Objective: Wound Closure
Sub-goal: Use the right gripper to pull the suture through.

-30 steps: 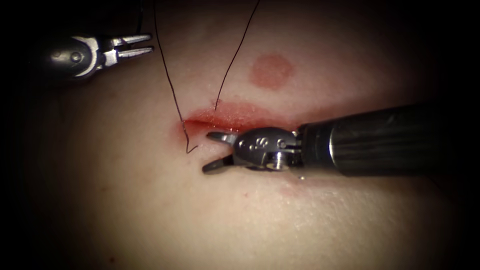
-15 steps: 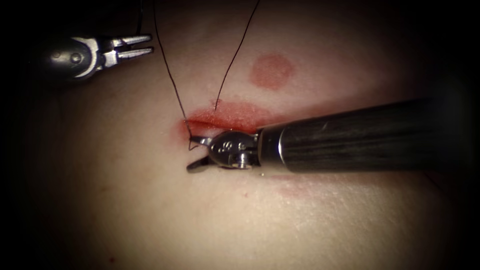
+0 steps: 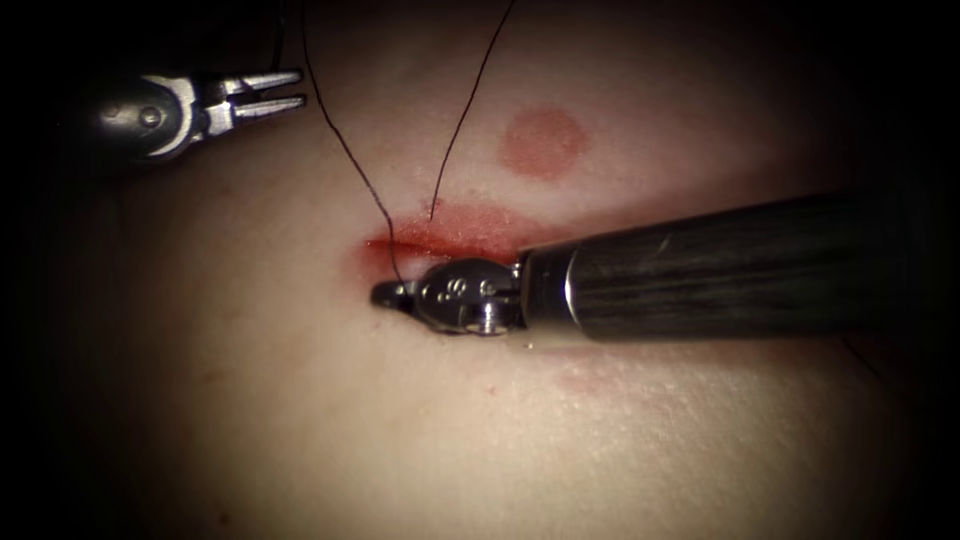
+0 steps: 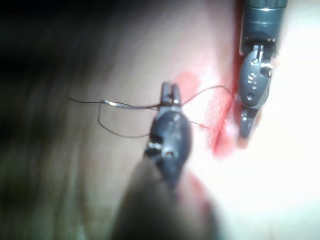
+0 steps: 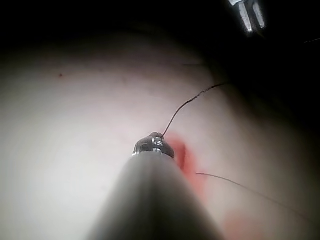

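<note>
The cut (image 3: 455, 238) runs across the pale tissue (image 3: 300, 420), with red fluid along it. My right tool (image 3: 388, 293) lies just below the cut's left end, shut on the thread (image 3: 350, 160) where that strand comes down to the tissue. A second strand (image 3: 465, 110) enters the tissue at the cut's upper edge. My left tool (image 3: 285, 91) hovers at the far upper left, jaws close together. In the left wrist view thread (image 4: 210, 90) crosses by its jaws (image 4: 170, 91); I cannot tell whether they grip it. A short bright stretch (image 4: 116, 103) may be the needle.
A round reddish mark (image 3: 542, 142) sits above the cut's right part. The right tool's dark shaft (image 3: 730, 265) lies low over the tissue, covering the cut's right half. The picture's edges are dark.
The right tool slid left along the cut to the thread's end, and its wide-open jaws closed on it. The strand now leans toward those jaws. The left tool stayed still.
</note>
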`<state>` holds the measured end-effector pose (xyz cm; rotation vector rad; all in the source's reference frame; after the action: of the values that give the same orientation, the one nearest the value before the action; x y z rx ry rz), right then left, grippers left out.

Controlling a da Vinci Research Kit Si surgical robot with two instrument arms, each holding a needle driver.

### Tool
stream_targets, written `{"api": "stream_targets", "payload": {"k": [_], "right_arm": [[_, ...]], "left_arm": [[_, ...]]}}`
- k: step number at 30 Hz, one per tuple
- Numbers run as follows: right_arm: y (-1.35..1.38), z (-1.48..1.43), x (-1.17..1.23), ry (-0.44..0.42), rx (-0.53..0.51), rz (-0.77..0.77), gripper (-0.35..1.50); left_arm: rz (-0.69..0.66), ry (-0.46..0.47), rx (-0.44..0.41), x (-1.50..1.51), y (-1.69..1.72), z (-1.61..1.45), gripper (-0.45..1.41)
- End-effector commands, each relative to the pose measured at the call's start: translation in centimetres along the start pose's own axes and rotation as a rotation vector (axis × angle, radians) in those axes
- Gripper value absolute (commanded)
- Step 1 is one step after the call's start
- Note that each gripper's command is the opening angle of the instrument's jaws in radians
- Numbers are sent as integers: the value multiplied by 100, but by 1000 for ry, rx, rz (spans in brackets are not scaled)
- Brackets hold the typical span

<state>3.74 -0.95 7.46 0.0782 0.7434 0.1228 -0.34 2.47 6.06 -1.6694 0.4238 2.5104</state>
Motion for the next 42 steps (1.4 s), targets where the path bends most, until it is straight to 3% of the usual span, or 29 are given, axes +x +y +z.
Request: {"api": "stream_targets", "payload": {"k": [1, 3, 6, 9, 16, 17, 18, 19, 20, 23, 27, 36, 42], "right_arm": [[-13, -6, 11, 1, 9, 4, -35], [-23, -22, 27, 2, 20, 14, -35], [-47, -59, 76, 20, 41, 42, -35], [-56, -79, 111, 44, 32, 70, -35], [-57, -97, 191, 107, 45, 36, -30], [-55, -96, 194, 122, 35, 18, 22], [-53, -92, 195, 130, 6, 11, 89], [-51, -90, 194, 136, -20, 8, 133], [-46, -88, 187, 157, -69, 3, 148], [-39, -93, 169, 162, -76, 0, 148], [-14, -128, 112, 135, -94, -3, 148], [12, -160, 47, 93, -124, 13, 148], [10, -171, 19, 101, -116, 5, 148]], "left_arm": [[0, 1, 0, -4, 1, 7, -35], [0, 1, 0, -4, 1, 7, -35], [0, 1, 0, -4, 1, 7, -35], [0, 1, 0, -4, 1, 7, -35], [0, 0, 1, -4, 1, 7, -35], [0, 0, 1, -4, 1, 7, -35], [0, 0, 1, -4, 1, 7, -35], [0, 0, 1, -4, 1, 7, -35], [0, 3, -1, -4, 1, 7, -35], [0, 3, -2, -4, 0, 8, -35], [0, 3, -1, -4, 0, 8, -35], [0, 3, -1, -4, 0, 9, -35], [1, 1, -3, -5, 0, 9, -35]]}}
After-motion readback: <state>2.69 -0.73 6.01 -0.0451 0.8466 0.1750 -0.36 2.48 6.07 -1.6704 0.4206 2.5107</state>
